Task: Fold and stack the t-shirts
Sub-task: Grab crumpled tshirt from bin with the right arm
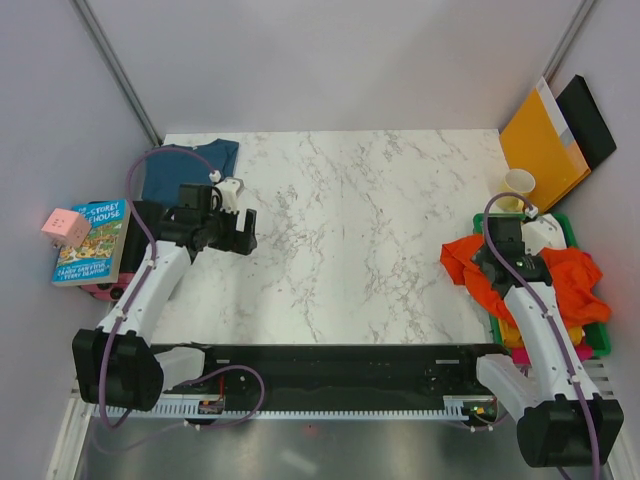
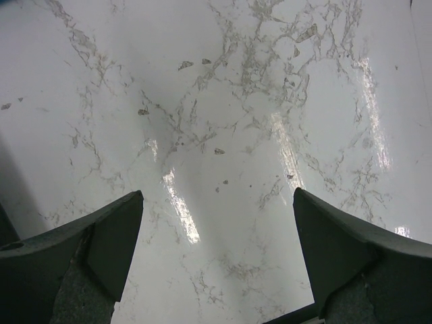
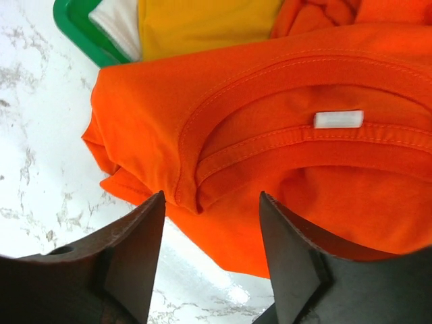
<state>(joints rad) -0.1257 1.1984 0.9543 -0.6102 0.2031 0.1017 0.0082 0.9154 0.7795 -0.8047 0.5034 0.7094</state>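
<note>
Teal t-shirt (image 1: 190, 165) sits at far-left corner of table (image 1: 350, 200). Left hand (image 2: 216, 202) has fingers apart, empty, over bare marble. Right hand (image 3: 210, 202) has fingers apart, empty, just over the collar of orange t-shirt (image 3: 135, 121), which spills from green tray (image 3: 74, 27) onto the table. Likely step: pick orange. Pinch at the collar seam, lift clear of the tray's rim, drag to centre flat.
</note>
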